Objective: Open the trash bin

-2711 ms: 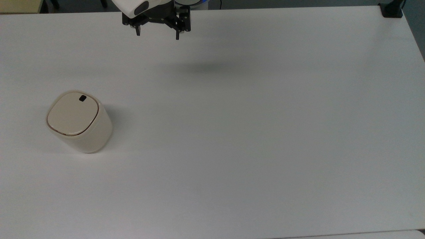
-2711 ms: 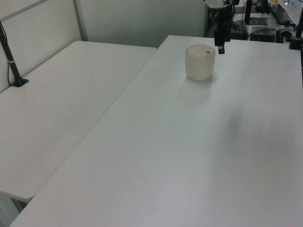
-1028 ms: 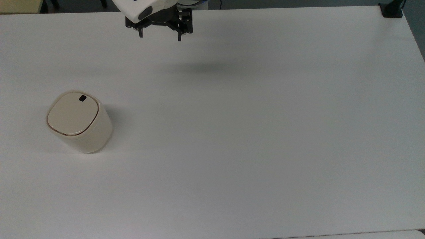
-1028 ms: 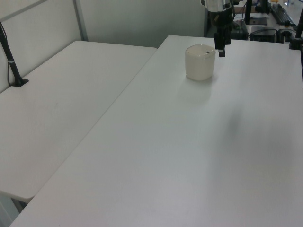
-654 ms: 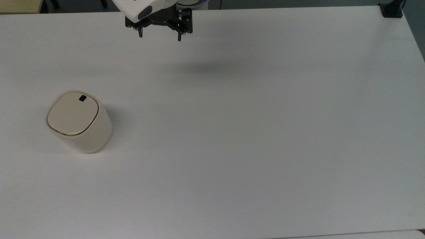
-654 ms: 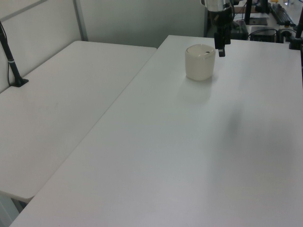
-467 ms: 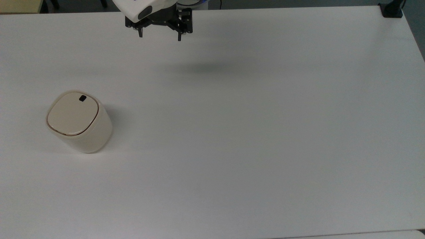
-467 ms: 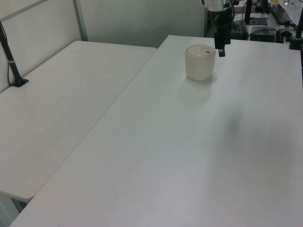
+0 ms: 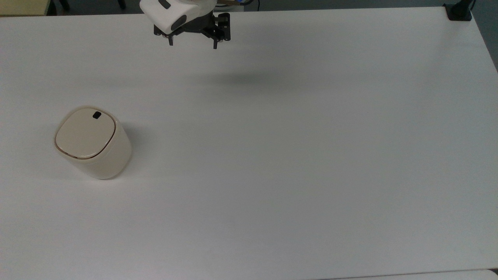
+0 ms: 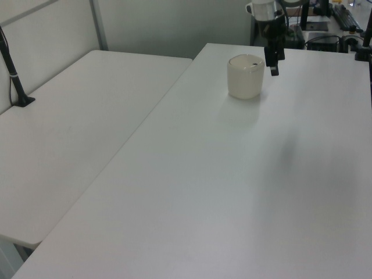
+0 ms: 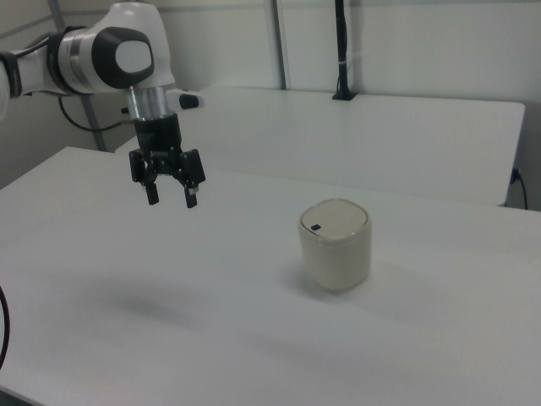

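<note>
The approach step is judged in hand: the gripper [image 11: 172,199], held with fingers apart and empty above the white table [image 9: 295,155], must next be brought down to the small black latch [image 9: 97,115] on the closed small cream-beige rounded plastic trash bin [image 9: 93,144], well apart from the gripper.

White bench [image 9: 311,155] fills most of top view. 2nd white table [image 10: 70,128] butts against it, left half of left view; also upper centre of right view. Black clamp post [image 10: 14,72] on 2nd table, left edge of left view. Pale partition wall [image 10: 174,26] behind. Dark floor strip [image 9: 350,3] along top edge, top view. Even, diffuse light.
</note>
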You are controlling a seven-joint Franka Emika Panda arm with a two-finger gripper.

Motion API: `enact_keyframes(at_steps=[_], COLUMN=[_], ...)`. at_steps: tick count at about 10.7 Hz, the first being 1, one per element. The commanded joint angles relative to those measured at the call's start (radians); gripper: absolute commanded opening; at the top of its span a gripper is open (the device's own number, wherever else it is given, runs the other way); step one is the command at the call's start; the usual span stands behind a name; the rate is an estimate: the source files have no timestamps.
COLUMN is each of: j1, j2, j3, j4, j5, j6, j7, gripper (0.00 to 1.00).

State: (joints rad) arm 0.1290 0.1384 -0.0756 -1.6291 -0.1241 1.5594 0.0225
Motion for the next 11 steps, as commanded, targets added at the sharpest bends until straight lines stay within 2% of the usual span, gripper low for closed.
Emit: enact_keyframes(at_steps=[1,11], j1=[0.011,0.006], j2=[-0.025,-0.023], j3=[0.002,-0.003], j4=[-0.025,-0.002], j5=[-0.012,-0.014], j6=[-0.013,-0.005], j7=[0.002,0.004], gripper=[1.0,1.0])
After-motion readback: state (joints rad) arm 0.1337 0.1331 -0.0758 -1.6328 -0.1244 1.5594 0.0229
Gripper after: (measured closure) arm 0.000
